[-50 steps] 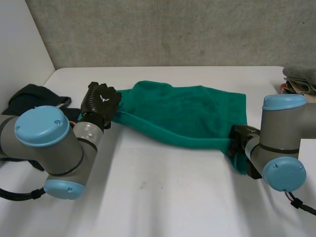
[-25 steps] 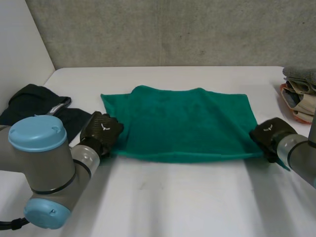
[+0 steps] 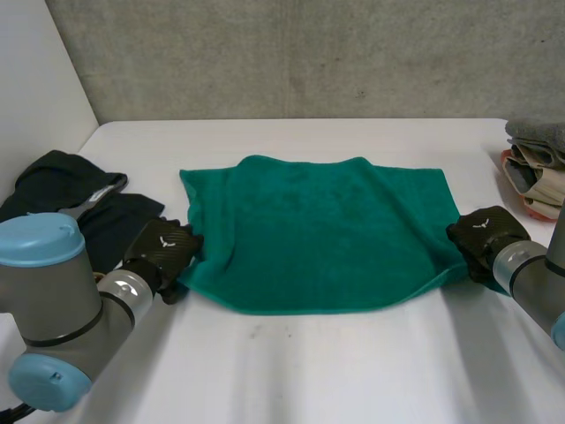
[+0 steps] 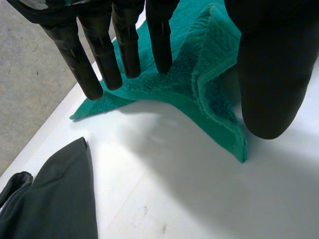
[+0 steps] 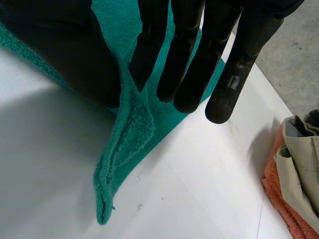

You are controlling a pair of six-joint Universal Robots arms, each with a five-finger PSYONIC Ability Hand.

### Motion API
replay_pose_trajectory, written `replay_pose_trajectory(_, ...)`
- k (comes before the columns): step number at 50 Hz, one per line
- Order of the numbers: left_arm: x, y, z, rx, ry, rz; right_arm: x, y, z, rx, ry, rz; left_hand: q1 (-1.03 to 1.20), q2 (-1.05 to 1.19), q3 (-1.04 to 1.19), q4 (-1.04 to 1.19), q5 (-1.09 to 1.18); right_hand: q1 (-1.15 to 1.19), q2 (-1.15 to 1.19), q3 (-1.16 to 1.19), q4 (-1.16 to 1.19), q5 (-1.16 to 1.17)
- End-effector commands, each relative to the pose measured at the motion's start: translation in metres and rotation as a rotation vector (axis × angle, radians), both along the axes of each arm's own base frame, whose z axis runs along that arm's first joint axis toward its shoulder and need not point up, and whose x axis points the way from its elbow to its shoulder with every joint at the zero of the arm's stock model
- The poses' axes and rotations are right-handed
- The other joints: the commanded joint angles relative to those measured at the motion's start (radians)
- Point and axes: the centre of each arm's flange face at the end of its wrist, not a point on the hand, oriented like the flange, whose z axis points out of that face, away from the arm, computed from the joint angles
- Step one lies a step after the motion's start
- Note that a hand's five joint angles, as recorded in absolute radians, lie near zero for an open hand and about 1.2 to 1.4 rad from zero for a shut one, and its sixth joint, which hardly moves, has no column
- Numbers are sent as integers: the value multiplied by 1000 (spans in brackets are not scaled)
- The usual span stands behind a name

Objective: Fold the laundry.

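Observation:
A green towel lies flat on the white table, doubled over on itself. My left hand sits at its near left corner. In the left wrist view its fingers are straight and stand apart from the thumb; the towel corner lies loose on the table below them. My right hand is at the towel's near right corner. There the towel's edge runs up between the thumb and straight fingers, pinched.
Dark garments lie at the table's left edge, close to my left arm, and appear beside the left hand too. A stack of folded clothes sits at the far right, near the right hand.
Both hands pulled the towel out flat and lowered its near edge to the table. The left hand then opened, let go of its corner and drew back to the left.

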Motion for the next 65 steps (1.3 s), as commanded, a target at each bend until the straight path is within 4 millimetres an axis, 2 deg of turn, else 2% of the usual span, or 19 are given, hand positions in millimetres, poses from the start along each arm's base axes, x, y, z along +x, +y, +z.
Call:
replay_pose_trajectory(1,-4,-9,-16,37,6,1,1,1,0,3,1,4,129,128,124,139,143,396,215,212,209,229)
replay_pose_trajectory(5,-6,-15,-20,63,38,15,-1,2,-2,9,2,1,363,363,359,374,377,396,215,212,209,229)
replay_pose_trajectory(8,-7,-23,-16,71,100,48,-1,2,-2,9,2,1,899,899,895,910,913,396,215,212,209,229)
replay_pose_trajectory(9,-6,-26,-15,73,120,60,-1,2,-1,7,3,0,956,955,951,966,970,396,215,212,209,229)
replay_pose_trajectory(12,-5,-29,-8,73,165,87,-1,1,1,7,6,-6,956,956,952,967,971,396,215,212,209,229)
replay_pose_trajectory(16,1,-28,21,-3,187,122,-3,3,4,17,28,-5,956,956,952,967,971,396,215,212,209,229)
replay_pose_trajectory(17,5,-24,36,-41,191,145,-5,7,7,44,43,0,956,956,952,967,971,396,215,212,209,229)
replay_pose_trajectory(23,19,16,62,-99,91,153,-22,32,29,159,129,15,956,956,952,967,971,396,215,212,209,229)
replay_pose_trajectory(28,32,58,52,-109,-184,68,-42,60,38,277,267,54,956,956,952,967,971,396,215,212,209,229)
replay_pose_trajectory(32,38,76,39,-102,-339,20,-44,70,42,303,338,103,956,956,952,967,971,396,215,212,209,229)
replay_pose_trajectory(39,43,76,34,-104,-436,51,-42,62,41,275,366,132,956,956,952,967,971,396,215,212,209,229)
replay_pose_trajectory(42,38,64,30,-98,-445,47,-41,45,33,241,370,127,956,956,952,967,971,396,215,212,209,229)
replay_pose_trajectory(43,36,59,29,-98,-445,45,-38,26,26,202,367,120,956,956,952,967,971,396,215,212,209,229)
replay_pose_trajectory(46,19,38,28,-124,-423,25,-33,-2,20,123,372,102,956,956,952,967,971,396,215,212,209,229)
replay_pose_trajectory(47,7,22,27,-154,-410,16,-29,-18,20,65,376,88,956,956,952,967,971,396,215,212,209,229)
replay_pose_trajectory(50,-11,-5,24,-213,-379,18,-21,-41,19,-14,383,67,956,956,952,967,971,396,215,212,209,229)
replay_pose_trajectory(51,-21,-24,23,-262,-355,28,-17,-54,16,-52,389,50,956,956,952,967,971,396,215,212,209,229)
replay_pose_trajectory(55,-44,-69,23,-386,-298,54,-8,-87,3,-124,390,26,956,956,952,967,971,396,215,212,209,229)
replay_pose_trajectory(65,-90,-142,13,-636,-192,82,6,-147,-12,-272,303,-30,956,956,952,967,971,396,215,212,209,229)
